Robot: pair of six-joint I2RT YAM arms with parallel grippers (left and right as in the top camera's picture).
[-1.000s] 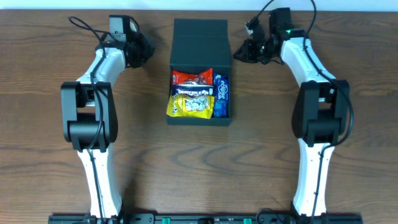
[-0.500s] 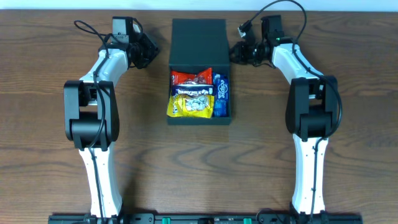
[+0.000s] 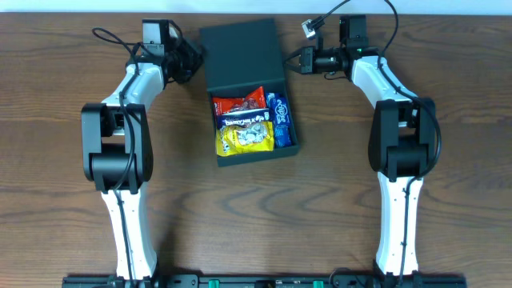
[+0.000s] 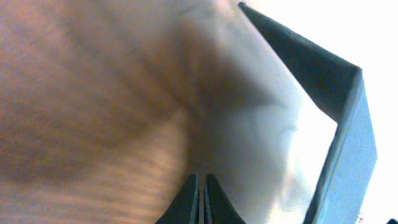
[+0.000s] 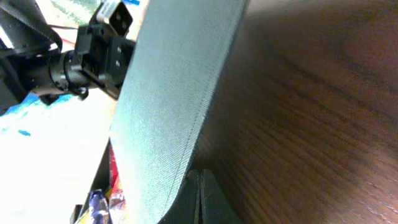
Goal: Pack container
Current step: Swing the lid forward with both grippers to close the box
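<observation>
Our left pincer (image 4: 201,186) has its two dark fingers pressed together, with nothing between them. It hangs low over the counter (image 3: 336,200), just beside the left edge of the lid (image 3: 240,50) of the container (image 3: 290,144). Our right pincer (image 5: 199,190) is pressed together too, also holding nothing. It is right up against the lid's right edge, but we cannot tell if it touches.

The counter is brown wood with darker lines running through it. A pale strip (image 3: 448,6) runs along its far side. In the right wrist view, the space past the lid is bright and blurry.

The container is a dark teal-green box with square corners, stiff and not shiny. Up close, its lid has a fine woven skin. It sits at the far middle of the counter, between our two arms, turned a little crooked, with the flap lid open at the far end.

Inside lie crinkly, shiny snacks: a red packet (image 3: 238,104), a yellow packet (image 3: 244,138) and a blue packet (image 3: 280,120) along the right wall.

The lid is between our two pincers. Black wires (image 3: 320,20) loop off the arms.
</observation>
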